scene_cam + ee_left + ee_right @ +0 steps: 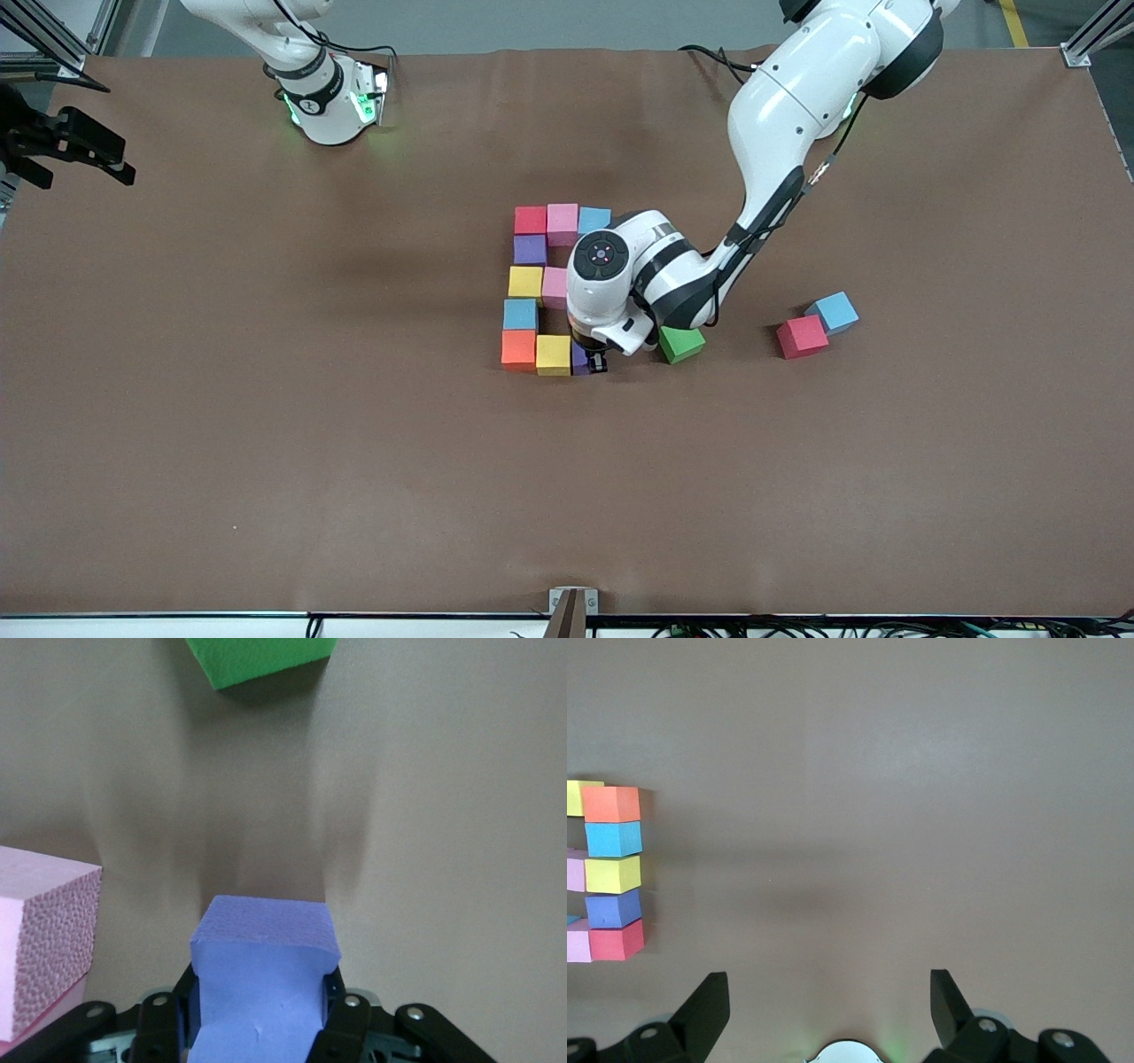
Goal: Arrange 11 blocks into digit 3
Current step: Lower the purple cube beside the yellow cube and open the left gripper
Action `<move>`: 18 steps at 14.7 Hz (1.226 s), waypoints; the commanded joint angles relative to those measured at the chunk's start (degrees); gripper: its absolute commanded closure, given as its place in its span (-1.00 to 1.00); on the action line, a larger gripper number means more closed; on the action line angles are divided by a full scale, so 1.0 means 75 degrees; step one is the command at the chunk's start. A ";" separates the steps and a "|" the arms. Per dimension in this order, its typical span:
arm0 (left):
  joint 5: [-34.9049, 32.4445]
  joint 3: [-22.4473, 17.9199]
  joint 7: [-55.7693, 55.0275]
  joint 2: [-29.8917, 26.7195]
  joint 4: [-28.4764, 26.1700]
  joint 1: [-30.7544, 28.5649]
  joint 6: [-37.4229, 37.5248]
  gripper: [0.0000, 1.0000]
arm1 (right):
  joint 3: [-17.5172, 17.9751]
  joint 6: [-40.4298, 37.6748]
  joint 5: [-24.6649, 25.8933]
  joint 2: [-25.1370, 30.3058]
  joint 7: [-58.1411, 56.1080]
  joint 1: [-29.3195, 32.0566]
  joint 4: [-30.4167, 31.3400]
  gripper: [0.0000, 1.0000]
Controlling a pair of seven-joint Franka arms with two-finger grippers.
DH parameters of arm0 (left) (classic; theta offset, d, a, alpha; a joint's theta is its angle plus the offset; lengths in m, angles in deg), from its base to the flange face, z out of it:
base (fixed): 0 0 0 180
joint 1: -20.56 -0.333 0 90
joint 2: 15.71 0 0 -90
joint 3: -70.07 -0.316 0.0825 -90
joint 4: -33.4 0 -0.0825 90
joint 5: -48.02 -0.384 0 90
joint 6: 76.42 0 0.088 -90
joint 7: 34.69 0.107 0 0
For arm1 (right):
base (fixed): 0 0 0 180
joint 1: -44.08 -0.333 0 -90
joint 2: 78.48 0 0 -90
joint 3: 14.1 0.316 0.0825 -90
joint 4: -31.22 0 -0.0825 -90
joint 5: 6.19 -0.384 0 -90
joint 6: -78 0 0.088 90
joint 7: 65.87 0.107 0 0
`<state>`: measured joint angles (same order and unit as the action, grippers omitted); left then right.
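Front view gives me the digit 3 (pixel 542 292) near the middle of the worktop (pixel 266 443), nearly complete. I note its farthest bar as a red block (pixel 530 220), a pink block (pixel 563 222) and a blue block (pixel 594 219), touching in a row. A purple block (pixel 530 250) joins that bar to the middle bar, where I see a yellow block (pixel 525 282) and a second pink block (pixel 555 286); the rest of that bar is hidden by the left arm. A second blue block (pixel 520 314) links down to the nearest bar: an orange block (pixel 518 348), a second yellow block (pixel 554 354) and a second purple block (pixel 580 358).

I find the left end effector (pixel 595 357) clamped on that last purple block, low at the worktop beside the yellow one; its wrist view shows the fingers (pixel 347 1014) pressing both flanks of the cube.

A green cube (pixel 681 343) sits just beside the left wrist, toward the left arm's end. A spare red cube (pixel 802 336) and a spare blue cube (pixel 834 312) touch each other farther along that way.

I see the right end effector (pixel 828 1010) spread wide and holding nothing, waiting above bare worktop.
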<state>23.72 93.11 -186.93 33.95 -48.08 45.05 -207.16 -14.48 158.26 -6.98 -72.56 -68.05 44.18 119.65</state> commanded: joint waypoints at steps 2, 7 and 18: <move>0.0088 -0.0083 0.0084 0.0164 0.0271 0.0168 -0.0123 0.26 | -0.0031 -0.0060 0.0023 0.0124 0.0079 -0.0165 -0.0024 -1.00; 0.0053 -0.0095 0.0118 0.0140 0.0248 0.0156 -0.0123 -0.79 | -0.0067 0.0057 0.0023 0.0112 -0.0026 -0.0118 -0.0048 -1.00; 0.0122 -0.0072 0.0470 -0.0785 0.0178 0.0016 0.0519 -1.00 | -0.0078 0.0081 0.0058 0.0100 -0.0026 -0.0107 -0.0048 -1.00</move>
<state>23.72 92.93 -184.49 31.29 -45.66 45.06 -206.74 -14.52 158.71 -6.98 -72.55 -68.06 44.05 118.84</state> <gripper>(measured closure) 0.000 0.000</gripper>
